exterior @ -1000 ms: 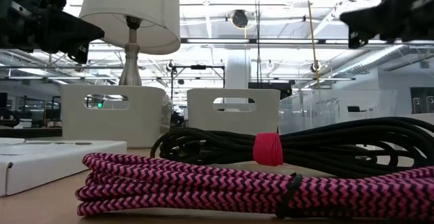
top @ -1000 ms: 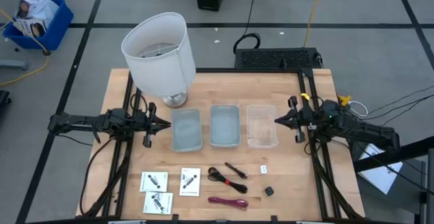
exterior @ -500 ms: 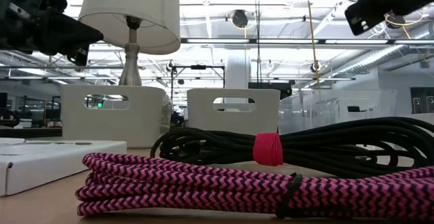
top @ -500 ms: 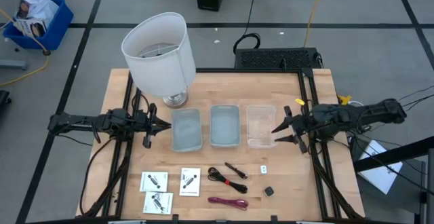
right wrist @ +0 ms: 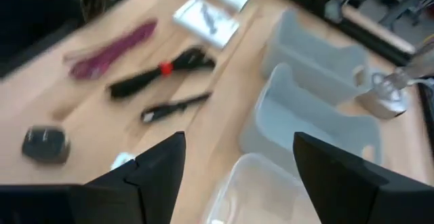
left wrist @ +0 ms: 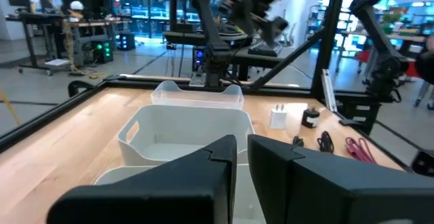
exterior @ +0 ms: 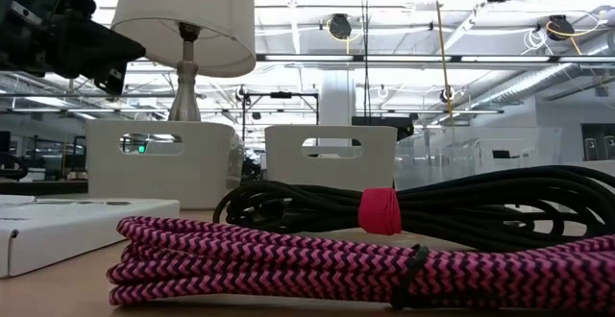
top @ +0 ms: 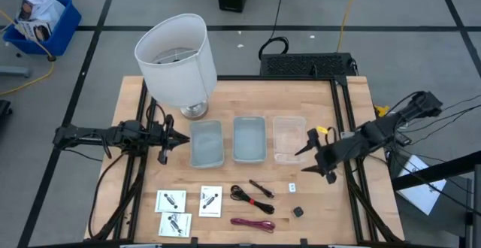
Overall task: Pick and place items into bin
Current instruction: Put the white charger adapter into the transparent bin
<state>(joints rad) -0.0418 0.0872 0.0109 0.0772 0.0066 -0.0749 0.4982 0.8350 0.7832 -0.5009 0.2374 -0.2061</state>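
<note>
Three white packets [top: 170, 201] [top: 211, 200] [top: 174, 224], a black coiled cable [top: 242, 195], a magenta cable [top: 252, 224], a black stick [top: 261, 187], a black cube [top: 298, 212] and a white plug adapter lie flat on the near half of the table. Behind them stand two grey bins [top: 207, 144] [top: 249, 139] and a clear bin [top: 289, 139]. My right gripper [top: 304, 161] hangs open above the table's right side, beside the clear bin [right wrist: 251, 190], slanting down toward the plug adapter and cube [right wrist: 44, 142]. My left gripper [top: 179, 137] waits shut, left of the bins.
A big white lamp [top: 180, 56] stands at the far left of the table, behind the left grey bin. Black frame rails [top: 349, 195] run along both table sides. Bare wood lies between the bins and the items.
My right gripper has opened wide. It has swung from beside the clear bin toward the table's near edge and tipped from level to slanting down. In the low view it has moved almost out of the top of the picture. The items have not moved.
</note>
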